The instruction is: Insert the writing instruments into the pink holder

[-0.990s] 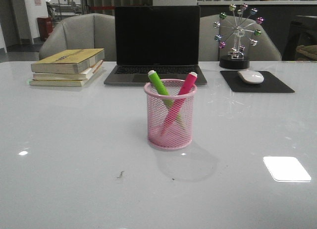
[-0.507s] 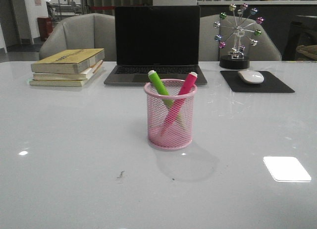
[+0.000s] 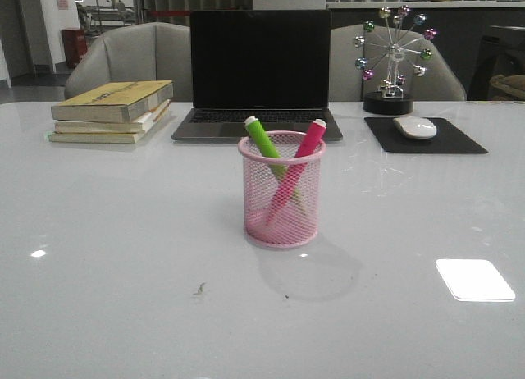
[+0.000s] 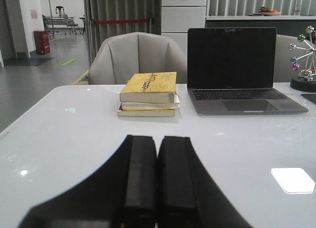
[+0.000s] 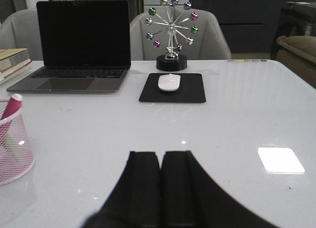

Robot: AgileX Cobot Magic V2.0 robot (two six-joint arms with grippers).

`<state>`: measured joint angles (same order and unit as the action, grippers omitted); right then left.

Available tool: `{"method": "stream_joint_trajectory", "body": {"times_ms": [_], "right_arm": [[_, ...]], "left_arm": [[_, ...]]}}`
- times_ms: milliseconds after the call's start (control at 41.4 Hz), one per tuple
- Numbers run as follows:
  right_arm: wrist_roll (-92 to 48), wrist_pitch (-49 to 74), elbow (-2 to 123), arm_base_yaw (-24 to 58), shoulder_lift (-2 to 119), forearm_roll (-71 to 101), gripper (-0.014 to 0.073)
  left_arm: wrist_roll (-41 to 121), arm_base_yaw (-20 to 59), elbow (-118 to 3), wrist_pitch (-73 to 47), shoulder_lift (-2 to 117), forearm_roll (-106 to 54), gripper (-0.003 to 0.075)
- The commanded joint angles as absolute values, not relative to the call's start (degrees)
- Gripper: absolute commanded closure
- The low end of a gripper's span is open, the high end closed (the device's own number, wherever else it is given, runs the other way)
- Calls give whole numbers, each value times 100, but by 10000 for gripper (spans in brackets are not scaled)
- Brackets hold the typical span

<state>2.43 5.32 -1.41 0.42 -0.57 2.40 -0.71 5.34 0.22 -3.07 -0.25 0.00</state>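
The pink mesh holder stands upright in the middle of the white table. Both markers sit inside it, crossing: the lime green marker leans left, the pink-magenta marker leans right, their whitish ends above the rim. The right wrist view catches the holder at its edge with the magenta marker sticking out. My left gripper is shut with nothing between its fingers, well above the bare table. My right gripper is likewise shut and empty, well away from the holder. Neither arm appears in the front view.
A black laptop stands open behind the holder. A stack of books lies back left. A white mouse on a black pad and a ball ornament sit back right. Grey chairs stand beyond the table.
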Motion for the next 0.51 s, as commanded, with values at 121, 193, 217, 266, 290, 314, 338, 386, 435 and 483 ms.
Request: {"method": "stream_joint_trajectory", "body": {"times_ms": [121,193,217,266,290,314,338,386,435,483], "right_arm": [[193,-431,-135,-56,-176,219,524],[193,-457,-135,-56,-176,219,524],[193,-470,-135,-56,-176,219,524],[193,-482,-135,-56,-176,219,524],[193,-489,-135,-56,-176,219,524],[193,-484,-135,-56,-176,219,524],[193,-476,-135,-56,-176,219,524],[193,-476,-135,-56,-176,219,524],[193,-476,-135,-56,-176,219,524],[193,-476,-135,-56,-176,219,524]], "left_arm": [[-55,570,48,169,-133,-47,623],[-55,570,48,169,-133,-47,623],[-55,570,48,169,-133,-47,623],[-55,570,48,169,-133,-47,623],[-55,570,48,169,-133,-47,623],[-55,570,48,169,-133,-47,623],[-55,570,48,169,-133,-47,623],[-55,570,48,169,-133,-47,623],[-55,570,48,169,-133,-47,623],[-55,570,48,169,-133,-47,623]]}}
